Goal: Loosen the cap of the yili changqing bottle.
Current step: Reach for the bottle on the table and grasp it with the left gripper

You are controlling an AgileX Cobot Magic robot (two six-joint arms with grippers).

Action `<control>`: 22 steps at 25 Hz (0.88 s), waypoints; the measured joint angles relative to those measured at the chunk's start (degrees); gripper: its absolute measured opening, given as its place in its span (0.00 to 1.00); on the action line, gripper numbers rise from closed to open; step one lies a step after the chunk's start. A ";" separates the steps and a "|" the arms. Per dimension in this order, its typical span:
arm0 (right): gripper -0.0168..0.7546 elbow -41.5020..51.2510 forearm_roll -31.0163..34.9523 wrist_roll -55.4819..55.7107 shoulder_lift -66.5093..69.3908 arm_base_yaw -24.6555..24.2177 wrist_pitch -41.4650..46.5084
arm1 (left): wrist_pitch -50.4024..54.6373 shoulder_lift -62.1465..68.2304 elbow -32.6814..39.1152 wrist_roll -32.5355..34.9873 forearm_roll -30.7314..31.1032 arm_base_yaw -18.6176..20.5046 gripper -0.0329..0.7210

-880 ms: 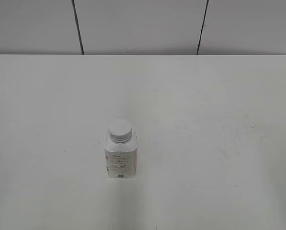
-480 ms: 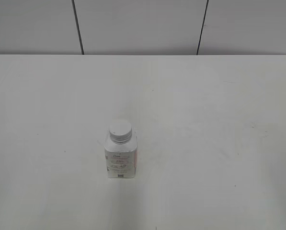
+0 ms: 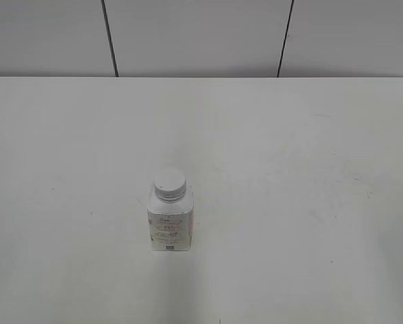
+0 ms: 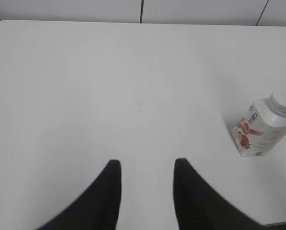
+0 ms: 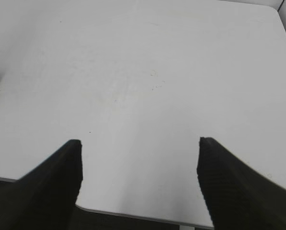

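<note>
Both end effectors (image 4: 145,165) (image 5: 139,143) agape, empty.

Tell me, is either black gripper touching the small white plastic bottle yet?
No, the small white plastic bottle stands alone on the white table, no gripper near it.

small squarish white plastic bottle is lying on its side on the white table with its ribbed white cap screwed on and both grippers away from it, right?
Not quite: the small squarish white plastic bottle stands upright on the white table, as the exterior view shows. The ribbed white cap is on, and both the left gripper and right gripper are away from it.
</note>
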 joint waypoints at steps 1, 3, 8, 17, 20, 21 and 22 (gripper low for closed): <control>0.78 0.00 0.00 0.00 0.00 0.00 0.00 | 0.00 0.00 0.00 0.00 0.00 0.00 0.36; 0.78 0.00 0.00 0.00 0.00 0.00 0.00 | 0.00 0.00 0.00 0.00 0.00 0.00 0.36; 0.78 0.00 0.00 0.00 0.00 0.00 0.00 | 0.00 0.00 0.00 0.00 0.00 0.00 0.36; 0.78 0.00 0.00 0.00 0.00 0.00 0.00 | 0.00 0.00 0.00 0.00 0.01 0.00 0.36; 0.78 0.00 0.00 0.00 0.00 0.00 0.00 | 0.00 0.00 0.00 0.00 0.17 0.00 0.37; 0.78 0.00 0.00 0.00 0.00 0.00 0.00 | 0.00 0.00 0.00 0.00 0.17 0.00 0.38; 0.78 0.00 0.00 0.00 0.00 0.00 0.00 | -0.05 0.00 0.00 0.00 0.17 0.00 0.39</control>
